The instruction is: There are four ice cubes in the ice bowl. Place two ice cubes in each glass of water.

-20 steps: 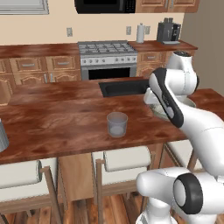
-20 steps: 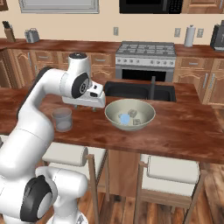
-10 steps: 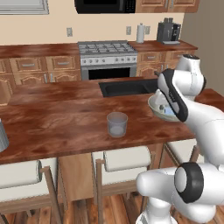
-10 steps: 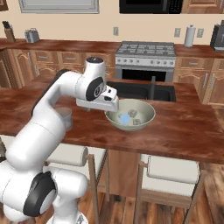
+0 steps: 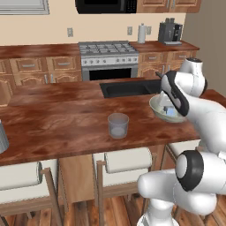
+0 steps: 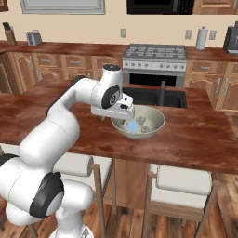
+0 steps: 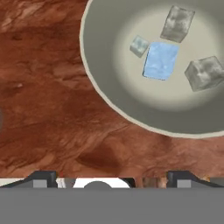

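Observation:
The ice bowl (image 7: 93,78), wide and pale grey, sits on the wooden island; it also shows in the side views as the bowl (image 6: 158,122) and, partly behind my arm, the bowl (image 5: 155,108). Several ice cubes lie in it: a blue cube (image 7: 160,60), a small pale cube (image 7: 139,45) and two greyer cubes (image 7: 177,23). My gripper (image 7: 111,179) hangs open and empty over the counter just outside the bowl's near rim, and its hand (image 6: 122,111) is at the bowl's left edge. The short clear glass (image 5: 118,126) stands apart, mid-counter. The ribbed grey glass (image 5: 2,137) is at the far left edge.
A dark sink (image 5: 128,88) with a faucet (image 6: 161,93) lies just behind the bowl. The stove (image 5: 108,49) and back counter are across the aisle. Stools (image 5: 123,160) stand under the island's front edge.
My arm has swung from beside the short glass toward the bowl, and the hand now hangs at the bowl's rim. The bowl, cubes and glasses have not moved.

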Controlling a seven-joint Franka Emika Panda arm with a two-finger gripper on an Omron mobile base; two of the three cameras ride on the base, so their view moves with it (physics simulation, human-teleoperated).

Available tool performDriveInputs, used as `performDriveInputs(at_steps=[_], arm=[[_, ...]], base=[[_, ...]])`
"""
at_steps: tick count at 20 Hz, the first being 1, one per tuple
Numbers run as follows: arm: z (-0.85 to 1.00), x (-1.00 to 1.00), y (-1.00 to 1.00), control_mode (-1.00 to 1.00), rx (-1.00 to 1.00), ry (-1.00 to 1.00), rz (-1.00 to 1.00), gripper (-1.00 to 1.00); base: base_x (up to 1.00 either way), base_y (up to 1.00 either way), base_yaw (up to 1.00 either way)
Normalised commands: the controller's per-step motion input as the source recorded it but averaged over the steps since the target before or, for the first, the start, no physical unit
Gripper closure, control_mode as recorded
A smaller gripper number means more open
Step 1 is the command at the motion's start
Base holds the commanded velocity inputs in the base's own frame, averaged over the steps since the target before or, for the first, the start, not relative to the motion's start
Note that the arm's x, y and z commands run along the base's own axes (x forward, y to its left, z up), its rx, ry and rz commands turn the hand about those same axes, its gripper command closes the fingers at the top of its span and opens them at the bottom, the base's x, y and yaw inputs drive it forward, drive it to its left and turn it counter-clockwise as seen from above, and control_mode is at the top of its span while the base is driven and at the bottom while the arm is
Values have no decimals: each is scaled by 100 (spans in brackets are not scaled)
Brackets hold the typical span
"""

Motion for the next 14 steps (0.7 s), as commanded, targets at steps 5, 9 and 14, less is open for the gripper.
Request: performDriveInputs(at_steps=[5,9,14], arm=[[-20,29,-17,-100,0,5,-1,-100],[-18,33,-19,-100,0,5,-2,-100],[-16,34,-21,-100,0,6,-4,-100]], base=[[0,0,0],[0,0,0],[0,0,0]])
